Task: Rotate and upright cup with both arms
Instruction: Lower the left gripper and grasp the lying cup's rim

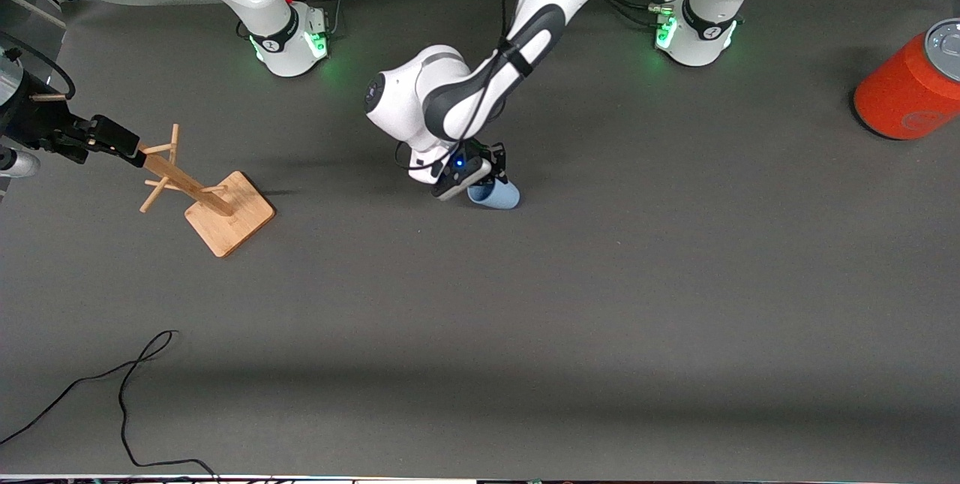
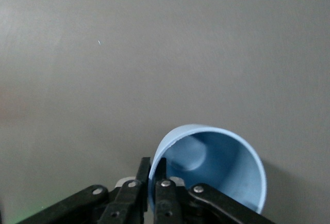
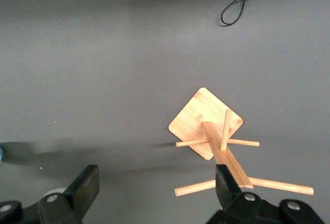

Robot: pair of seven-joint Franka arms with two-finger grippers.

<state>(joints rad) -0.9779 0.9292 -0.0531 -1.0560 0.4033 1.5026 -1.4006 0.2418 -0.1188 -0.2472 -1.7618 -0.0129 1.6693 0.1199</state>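
Pale-blue cup (image 2: 216,170) tipped — left gripper (image 2: 153,175) (rim pinched).

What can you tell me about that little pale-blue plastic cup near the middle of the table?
The small pale-blue plastic cup is a matte, tapered tumbler with no handle. It is tipped over, not upright, on the dark grey table at the left arm's end. The left wrist view looks into its open mouth, showing a smooth, empty inside. The left gripper is pinching its rim, one finger inside the wall and one outside. Nothing else touches it.
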